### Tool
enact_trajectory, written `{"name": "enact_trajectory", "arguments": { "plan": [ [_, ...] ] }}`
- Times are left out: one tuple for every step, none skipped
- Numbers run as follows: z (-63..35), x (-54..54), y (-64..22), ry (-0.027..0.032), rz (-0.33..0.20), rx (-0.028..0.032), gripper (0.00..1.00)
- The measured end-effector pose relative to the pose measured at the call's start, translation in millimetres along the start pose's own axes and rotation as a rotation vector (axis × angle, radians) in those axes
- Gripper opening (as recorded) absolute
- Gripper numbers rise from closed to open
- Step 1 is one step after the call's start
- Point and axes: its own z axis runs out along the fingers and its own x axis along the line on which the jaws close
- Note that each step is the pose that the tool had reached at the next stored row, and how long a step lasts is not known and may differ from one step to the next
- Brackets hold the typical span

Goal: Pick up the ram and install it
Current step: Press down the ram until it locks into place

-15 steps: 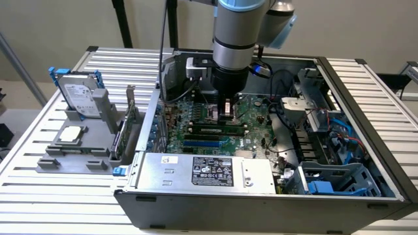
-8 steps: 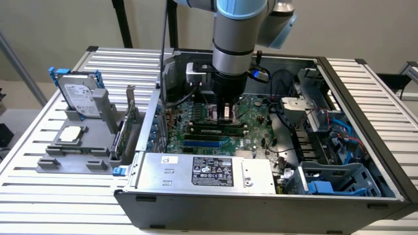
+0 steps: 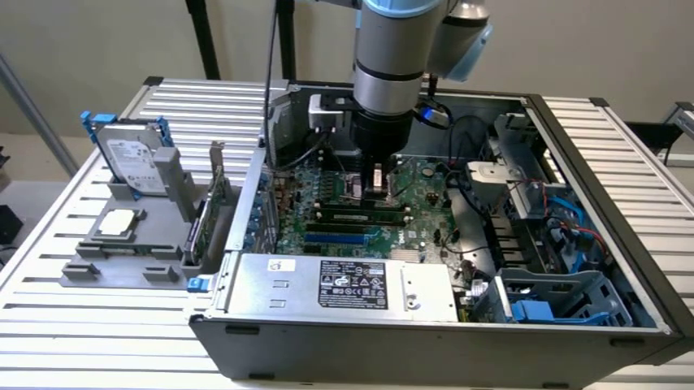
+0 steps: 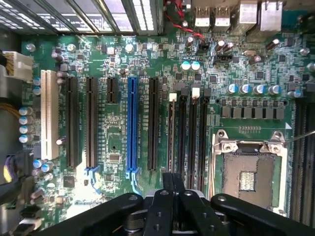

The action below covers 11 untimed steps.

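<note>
The gripper (image 3: pixel 375 180) hung over the motherboard (image 3: pixel 418 191) inside the computer case (image 3: pixel 434 341), jaws pressed together, memory slots (image 4: pixel 187 132) at its twelve o'clock

We note a plain beige wall (image 3: pixel 97 41) behind the bench, evenly lit, without harsh shadows. The work surface is a table (image 3: pixel 87 325) of ribbed aluminium slats. Two black uprights (image 3: pixel 204 41) rise at about eleven o'clock from its far edge. A grey diagonal strut (image 3: pixel 32 114) crosses at nine o'clock.
</note>
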Motion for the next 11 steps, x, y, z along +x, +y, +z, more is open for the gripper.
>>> {"name": "enact_trajectory", "arguments": {
  "plan": [
    [-2.8,0.1,0.0,0.0000,0.000,-0.0003,0.11],
    [-4.1,0.1,0.0,-0.0002,0.000,-0.0005,0.11],
    [-4.0,0.1,0.0,-0.0007,0.000,-0.0004,0.11],
    [-4.0,0.1,0.0,-0.0009,0.000,-0.0004,0.11],
    [-4.0,0.1,0.0,-0.0012,0.000,-0.0003,0.11],
    [-4.0,0.1,0.0,-0.0010,0.000,-0.0004,0.11],
    [-4.0,0.1,0.0,-0.0011,0.000,-0.0004,0.11],
    [-4.0,0.1,0.0,-0.0010,0.000,-0.0005,0.11],
    [-4.0,0.1,0.0,-0.0010,0.000,-0.0005,0.11],
    [-4.0,0.1,0.0,-0.0011,0.000,-0.0005,0.11],
    [-4.1,0.1,0.0,-0.0010,0.000,-0.0005,0.11]
  ]
}}
